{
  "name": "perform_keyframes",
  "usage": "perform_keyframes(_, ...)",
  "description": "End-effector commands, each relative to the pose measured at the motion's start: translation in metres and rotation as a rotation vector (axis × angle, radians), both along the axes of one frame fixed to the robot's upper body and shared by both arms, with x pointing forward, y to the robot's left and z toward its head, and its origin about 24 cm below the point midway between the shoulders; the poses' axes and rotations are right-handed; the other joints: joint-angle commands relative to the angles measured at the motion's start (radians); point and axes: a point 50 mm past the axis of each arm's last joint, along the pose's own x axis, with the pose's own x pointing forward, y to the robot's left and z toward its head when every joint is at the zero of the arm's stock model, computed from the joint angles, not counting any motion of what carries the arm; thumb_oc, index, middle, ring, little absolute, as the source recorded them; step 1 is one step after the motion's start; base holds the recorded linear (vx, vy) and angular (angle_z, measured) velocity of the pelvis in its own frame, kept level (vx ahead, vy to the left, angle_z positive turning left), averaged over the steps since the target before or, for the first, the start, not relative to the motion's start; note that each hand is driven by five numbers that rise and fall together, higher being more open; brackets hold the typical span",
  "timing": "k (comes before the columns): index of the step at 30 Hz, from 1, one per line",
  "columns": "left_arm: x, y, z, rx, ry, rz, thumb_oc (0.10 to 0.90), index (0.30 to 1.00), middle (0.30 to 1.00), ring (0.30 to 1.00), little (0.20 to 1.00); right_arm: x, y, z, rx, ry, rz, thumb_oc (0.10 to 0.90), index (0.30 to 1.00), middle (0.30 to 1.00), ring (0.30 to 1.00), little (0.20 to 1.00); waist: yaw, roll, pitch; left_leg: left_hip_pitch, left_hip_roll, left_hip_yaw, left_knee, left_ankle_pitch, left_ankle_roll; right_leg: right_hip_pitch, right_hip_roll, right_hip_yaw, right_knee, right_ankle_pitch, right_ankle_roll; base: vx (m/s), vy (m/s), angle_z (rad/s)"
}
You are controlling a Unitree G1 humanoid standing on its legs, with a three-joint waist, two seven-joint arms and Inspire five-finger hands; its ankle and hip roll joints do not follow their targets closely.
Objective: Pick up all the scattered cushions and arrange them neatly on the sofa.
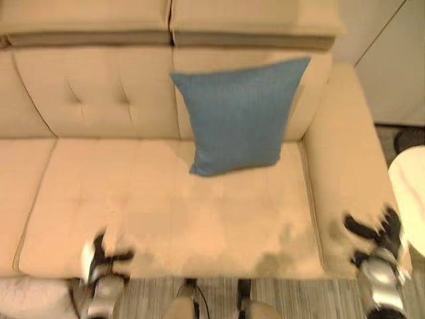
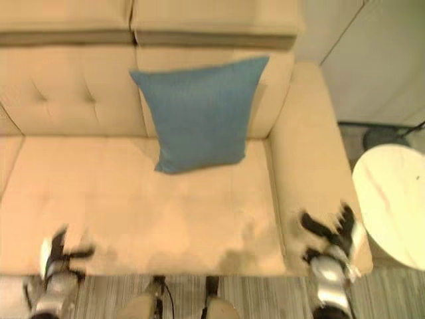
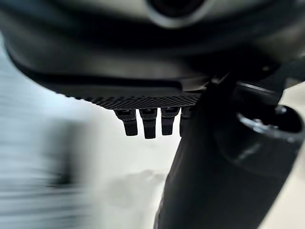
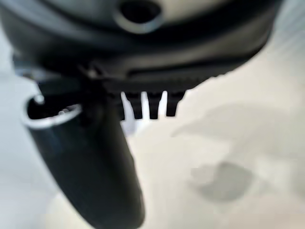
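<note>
Blue cushion (image 1: 238, 116): one item, centre to upper right of the frame, propped upright and slightly tilted against the backrest of the beige sofa (image 1: 99, 199), its lower edge resting on the right seat section, well apart from both hands. Left hand (image 1: 99, 256): lower left of the frame at the front edge of the seat, fingers loosely extended, grasping nothing; right hand (image 1: 375, 232): lower right of the frame over the sofa's right armrest, fingers spread and released, likewise empty. Round white tabletop (image 2: 392, 206): right edge of the frame, beside the armrest.
</note>
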Motion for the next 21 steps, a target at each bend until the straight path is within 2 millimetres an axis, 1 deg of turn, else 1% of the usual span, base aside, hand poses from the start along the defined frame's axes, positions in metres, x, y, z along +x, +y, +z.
perform_keyframes(1,-0.012,-0.003,-0.009,0.063,0.088,-0.006,0.800,0.900,0.900,0.900,0.900,-0.001,0.001,0.006,-0.057,-0.038,0.016,0.800,0.900,0.900,0.900,0.900,0.017,0.029,-0.143,0.050,0.033,0.026,0.037,-0.137,0.002,-0.031,-0.049,-0.012,0.137,-0.084,0.064,-0.09,0.087,-0.04)
perform_keyframes(2,-0.037,-0.009,-0.021,0.017,0.187,0.034,0.800,0.900,0.900,0.900,0.900,-0.007,0.004,-0.002,-0.025,-0.022,-0.008,0.800,0.900,0.900,0.900,0.900,0.019,0.032,-0.146,0.056,0.033,0.033,0.032,-0.135,0.004,-0.035,-0.051,-0.010,0.131,-0.070,0.070,-0.13,0.054,-0.22)
perform_keyframes(3,-0.058,-0.014,-0.029,-0.018,0.272,0.052,0.800,0.900,0.900,0.900,0.900,-0.013,0.008,-0.012,0.011,-0.001,-0.031,0.800,0.900,0.900,0.900,0.900,0.024,0.037,-0.146,0.059,0.033,0.043,0.026,-0.130,0.004,-0.037,-0.052,-0.005,0.124,-0.054,0.077,-0.17,0.012,-0.37)
perform_keyframes(5,-0.092,-0.027,-0.040,-0.092,0.399,0.093,0.800,0.900,0.900,0.900,0.900,-0.017,0.020,-0.027,0.084,0.025,-0.032,0.800,0.900,0.900,0.900,0.900,0.033,0.045,-0.135,0.054,0.044,0.053,0.017,-0.113,0.003,-0.054,-0.053,-0.007,0.148,-0.042,0.082,-0.27,-0.044,-0.33)
perform_keyframes(6,-0.105,-0.033,-0.044,-0.116,0.453,0.083,0.800,0.900,0.900,0.900,0.900,-0.016,0.025,-0.033,0.108,0.042,-0.033,0.800,0.900,0.900,0.900,0.900,0.042,0.050,-0.129,0.040,0.051,0.058,0.017,-0.099,0.003,-0.057,-0.057,-0.022,0.180,-0.052,0.080,-0.36,-0.075,-0.15)
perform_keyframes(7,-0.111,-0.034,-0.044,-0.118,0.485,0.074,0.800,0.900,0.900,0.900,0.900,-0.015,0.030,-0.037,0.123,0.054,-0.025,0.800,0.900,0.900,0.900,0.900,0.052,0.057,-0.123,0.024,0.062,0.067,0.019,-0.086,0.002,-0.052,-0.062,-0.039,0.212,-0.069,0.072,-0.42,-0.121,-0.27)
perform_keyframes(8,-0.117,-0.036,-0.045,-0.125,0.517,0.062,0.800,0.900,0.900,0.900,0.900,-0.016,0.036,-0.043,0.151,0.074,-0.016,0.800,0.900,0.900,0.900,0.900,0.059,0.057,-0.117,0.007,0.065,0.069,0.025,-0.072,0.001,-0.037,-0.067,-0.036,0.260,-0.091,0.070,-0.42,-0.161,-0.25)
perform_keyframes(9,-0.119,-0.038,-0.046,-0.134,0.527,0.053,0.800,0.900,0.900,0.900,0.900,-0.019,0.040,-0.048,0.172,0.089,-0.006,0.800,0.900,0.900,0.900,0.900,0.068,0.051,-0.115,-0.022,0.059,0.058,0.037,-0.062,0.002,-0.020,-0.067,0.000,0.319,-0.099,0.072,-0.41,-0.189,-0.20)
perform_keyframes(10,-0.116,-0.039,-0.047,-0.140,0.517,0.045,0.800,0.900,0.900,0.900,0.900,-0.022,0.043,-0.052,0.182,0.105,-0.001,0.800,0.900,0.900,0.900,0.900,0.078,0.049,-0.124,-0.055,0.054,0.040,0.052,-0.054,0.002,-0.020,-0.062,0.046,0.365,-0.098,0.074,-0.36,-0.219,0.28)
perform_keyframes(11,-0.112,-0.040,-0.047,-0.143,0.512,0.019,0.800,0.900,0.900,0.900,0.900,-0.025,0.044,-0.053,0.182,0.117,0.005,0.800,0.900,0.900,0.900,0.900,0.083,0.044,-0.133,-0.090,0.043,0.017,0.066,-0.041,0.002,-0.004,-0.046,0.113,0.388,-0.099,0.075,-0.46,-0.334,0.69)
perform_keyframes(12,-0.091,-0.041,-0.046,-0.132,0.446,-0.049,0.800,0.900,0.900,0.900,0.900,-0.022,0.047,-0.053,0.162,0.134,0.041,0.800,0.900,0.900,0.900,0.900,0.078,0.036,-0.133,-0.162,0.029,-0.030,0.105,-0.006,0.001,0.059,-0.006,0.234,0.358,-0.171,0.045,-0.35,-0.278,0.88)
perform_keyframes(13,-0.090,-0.041,-0.046,-0.132,0.445,-0.049,0.800,0.900,0.900,0.900,0.900,-0.022,0.047,-0.053,0.162,0.133,0.041,0.800,0.900,0.900,0.900,0.900,0.078,0.039,-0.135,-0.166,0.032,-0.032,0.106,-0.004,0.000,0.056,-0.003,0.234,0.356,-0.168,0.045,-0.55,-0.398,1.09)
perform_keyframes(14,-0.066,-0.043,-0.044,-0.115,0.371,-0.096,0.800,0.900,0.900,0.900,0.900,-0.010,0.054,-0.051,0.138,0.145,0.104,0.800,0.900,0.900,0.900,0.900,0.088,0.051,-0.113,-0.239,0.044,-0.069,0.115,0.066,-0.023,0.068,0.062,0.280,0.303,-0.277,-0.023,-0.32,-0.217,1.09)
perform_keyframes(15,-0.066,-0.044,-0.044,-0.115,0.371,-0.096,0.800,0.900,0.900,0.900,0.900,-0.010,0.054,-0.051,0.137,0.144,0.104,0.800,0.900,0.900,0.900,0.900,0.087,0.052,-0.113,-0.240,0.044,-0.071,0.114,0.068,-0.024,0.065,0.064,0.279,0.305,-0.277,-0.023,-0.74,-0.477,1.16)
perform_keyframes(16,-0.025,-0.047,-0.035,-0.107,0.201,-0.113,0.800,0.900,0.900,0.900,0.900,0.010,0.064,-0.043,0.100,0.106,0.181,0.800,0.900,0.900,0.900,0.900,0.092,0.070,-0.077,-0.291,0.071,-0.131,0.071,0.129,-0.061,0.037,0.105,0.243,0.289,-0.328,-0.060,-0.63,-0.359,0.82)
perform_keyframes(17,-0.014,-0.049,-0.031,-0.109,0.144,-0.099,0.800,0.900,0.900,0.900,0.900,0.016,0.069,-0.041,0.090,0.102,0.224,0.800,0.900,0.900,0.900,0.900,0.090,0.072,-0.062,-0.288,0.078,-0.136,0.032,0.118,-0.061,0.020,0.117,0.223,0.290,-0.332,-0.071,-0.82,-0.438,0.80)
perform_keyframes(18,-0.009,-0.050,-0.030,-0.110,0.119,-0.091,0.800,0.900,0.900,0.900,0.900,0.020,0.073,-0.040,0.070,0.115,0.266,0.800,0.900,0.900,0.900,0.900,0.088,0.068,-0.041,-0.293,0.079,-0.130,0.025,0.098,-0.058,0.008,0.122,0.202,0.291,-0.321,-0.073,-0.57,-0.239,0.95)
perform_keyframes(19,-0.001,-0.053,-0.028,-0.119,0.084,-0.088,0.800,0.900,0.900,0.900,0.900,0.027,0.079,-0.037,0.055,0.106,0.312,0.800,0.900,0.900,0.900,0.900,0.084,0.059,-0.026,-0.289,0.074,-0.116,0.030,0.069,-0.048,-0.009,0.120,0.191,0.297,-0.307,-0.074,-0.53,-0.196,0.93)
perform_keyframes(20,0.001,-0.054,-0.028,-0.122,0.076,-0.095,0.800,0.900,0.900,0.900,0.900,0.030,0.085,-0.037,0.039,0.122,0.362,0.800,0.900,0.900,0.900,0.900,0.079,0.044,-0.019,-0.279,0.065,-0.106,0.053,0.043,-0.038,-0.019,0.112,0.177,0.291,-0.281,-0.071,-0.47,-0.151,0.79)
perform_keyframes(21,-0.001,-0.055,-0.028,-0.117,0.088,-0.106,0.800,0.900,0.900,0.900,0.900,0.030,0.088,-0.038,0.036,0.131,0.385,0.800,0.900,0.900,0.900,0.900,0.070,0.038,-0.024,-0.270,0.060,-0.098,0.096,0.020,-0.032,-0.024,0.104,0.157,0.275,-0.261,-0.068,-0.44,-0.132,0.55)
